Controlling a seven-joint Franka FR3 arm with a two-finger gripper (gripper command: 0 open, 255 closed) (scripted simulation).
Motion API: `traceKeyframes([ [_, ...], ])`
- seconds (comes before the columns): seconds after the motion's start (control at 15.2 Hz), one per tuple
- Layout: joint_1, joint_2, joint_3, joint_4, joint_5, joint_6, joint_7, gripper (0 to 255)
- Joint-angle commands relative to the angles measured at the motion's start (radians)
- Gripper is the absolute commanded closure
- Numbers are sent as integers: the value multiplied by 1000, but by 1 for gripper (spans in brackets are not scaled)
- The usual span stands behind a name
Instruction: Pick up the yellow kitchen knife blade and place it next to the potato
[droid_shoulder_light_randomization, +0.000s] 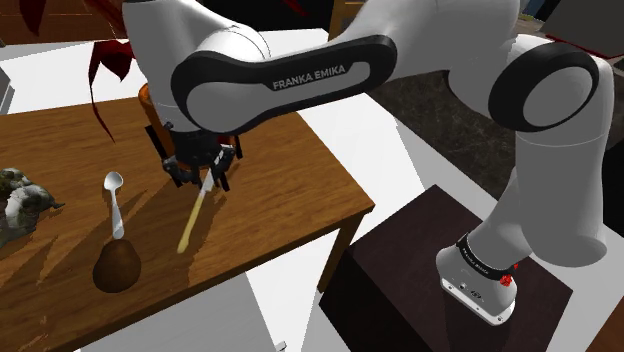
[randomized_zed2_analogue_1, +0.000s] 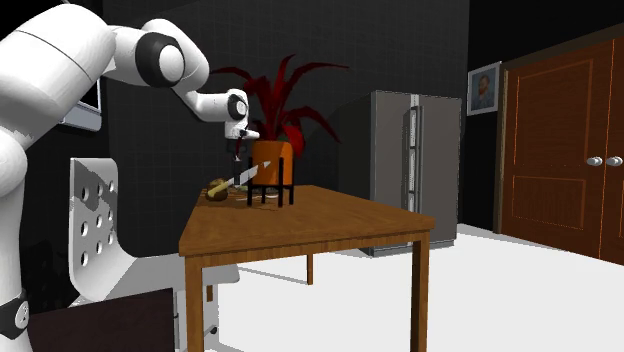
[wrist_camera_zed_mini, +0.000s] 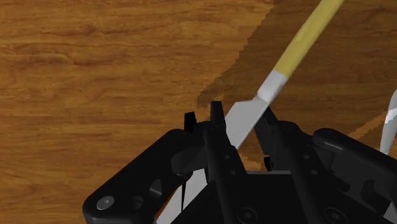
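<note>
Where the arm bends down over the wooden surface (droid_shoulder_light_randomization: 290, 190) in the upper left of the shoulder view, the gripper (droid_shoulder_light_randomization: 203, 178) is closed narrowly on the knife (droid_shoulder_light_randomization: 190, 225). It holds the knife by the grey blade, and the yellow handle slants away toward the lower left of the frame. A dark shadow lies on the wood beside the handle. Whether the handle's end touches the surface cannot be told.

In the wrist view the black fingers (wrist_camera_zed_mini: 216, 130) clasp the blade on both sides. The gripper (wrist_camera_zed_mini: 242, 121) pinches it just short of the handle, and the knife (wrist_camera_zed_mini: 305, 38) runs off over the wood grain.

The brown potato (droid_shoulder_light_randomization: 117, 268) sits at the lower left of the shoulder view, near the handle's end but apart from it. A white spoon (droid_shoulder_light_randomization: 115, 200) lies just above the potato, left of the knife. A grey-green lump (droid_shoulder_light_randomization: 20, 200) rests at the left edge. An orange pot (droid_shoulder_light_randomization: 147, 100) with red leaves stands behind the gripper. The dark stand (droid_shoulder_light_randomization: 420, 270) fills the lower right.

In the second exterior view the gripper (randomized_zed2_analogue_1: 238, 158) hangs at the far end of the surface (randomized_zed2_analogue_1: 300, 225), left of centre. The knife (randomized_zed2_analogue_1: 245, 176) is below it, and the potato (randomized_zed2_analogue_1: 215, 192) is just to the knife's left. The pot (randomized_zed2_analogue_1: 270, 160) sits in a black frame to the right. A grey fridge (randomized_zed2_analogue_1: 410, 170) and a brown door (randomized_zed2_analogue_1: 565, 150) stand further right.
</note>
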Motion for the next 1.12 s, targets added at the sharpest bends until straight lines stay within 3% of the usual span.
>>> traceKeyframes([
  [0.0,2,13,0,-13,-3,26,1,255],
  [0.73,-1,57,-10,-98,-22,152,13,255],
  [1.06,4,55,-17,-99,-17,153,10,255],
])
